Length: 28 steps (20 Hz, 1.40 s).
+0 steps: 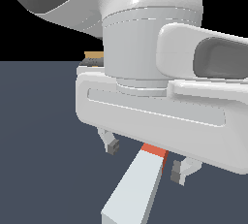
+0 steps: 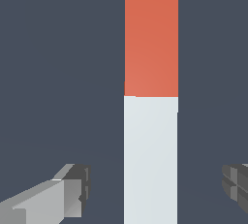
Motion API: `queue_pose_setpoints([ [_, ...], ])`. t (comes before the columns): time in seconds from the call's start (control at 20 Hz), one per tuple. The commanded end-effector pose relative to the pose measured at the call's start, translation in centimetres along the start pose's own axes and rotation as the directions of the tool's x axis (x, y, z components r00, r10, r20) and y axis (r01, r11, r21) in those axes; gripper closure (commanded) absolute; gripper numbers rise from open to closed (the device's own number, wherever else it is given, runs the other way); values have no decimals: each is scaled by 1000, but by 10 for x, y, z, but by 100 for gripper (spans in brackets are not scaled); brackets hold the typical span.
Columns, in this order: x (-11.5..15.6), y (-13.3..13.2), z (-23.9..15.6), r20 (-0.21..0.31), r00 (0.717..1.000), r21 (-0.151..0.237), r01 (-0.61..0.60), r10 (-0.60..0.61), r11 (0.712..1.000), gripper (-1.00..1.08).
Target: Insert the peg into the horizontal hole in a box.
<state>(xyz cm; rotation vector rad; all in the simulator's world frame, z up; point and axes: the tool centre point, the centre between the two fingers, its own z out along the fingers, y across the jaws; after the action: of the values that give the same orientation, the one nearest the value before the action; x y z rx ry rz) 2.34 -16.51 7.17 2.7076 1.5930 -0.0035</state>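
The peg (image 1: pixel 138 184) lies flat on the dark floor, pale grey-white with a red-orange end (image 1: pixel 155 151) pointing under the robot hand. In the wrist view the peg (image 2: pixel 150 160) runs between the two fingers, its red-orange part (image 2: pixel 151 36) beyond the white part. My gripper (image 1: pixel 145 157) is open, above the peg, with one fingertip (image 1: pixel 113 145) on each side and gaps to the peg. A sliver of the tan box (image 1: pixel 94 55) shows behind the hand at the exterior view's left. The hole is hidden.
The large white robot hand and wrist (image 1: pixel 160 87) fill most of the exterior view and hide what lies behind. The dark grey-blue floor (image 1: pixel 38 140) surrounds the peg.
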Motion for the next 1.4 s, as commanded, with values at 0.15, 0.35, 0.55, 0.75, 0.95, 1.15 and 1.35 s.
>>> queue_pose_setpoints([
  [0.15, 0, 0, 4, 0, 1000, 0, -1, 1, 1000, -92],
  [0.35, -1, 0, 19, -1, 1000, 0, -3, 3, 1000, -92],
  [0.55, -1, -1, 41, -2, 1000, -1, -6, 6, 1000, -92],
  [0.75, -1, 0, 51, -2, 1000, -1, -7, 7, 1000, -92],
  [0.95, -1, 1, 51, -2, 1000, -1, -7, 7, 1000, 108],
  [1.15, -1, 1, 51, -2, 1000, -1, -7, 7, 1000, 108],
  [1.35, -1, 1, 51, -2, 1000, -1, -7, 7, 1000, 108],
])
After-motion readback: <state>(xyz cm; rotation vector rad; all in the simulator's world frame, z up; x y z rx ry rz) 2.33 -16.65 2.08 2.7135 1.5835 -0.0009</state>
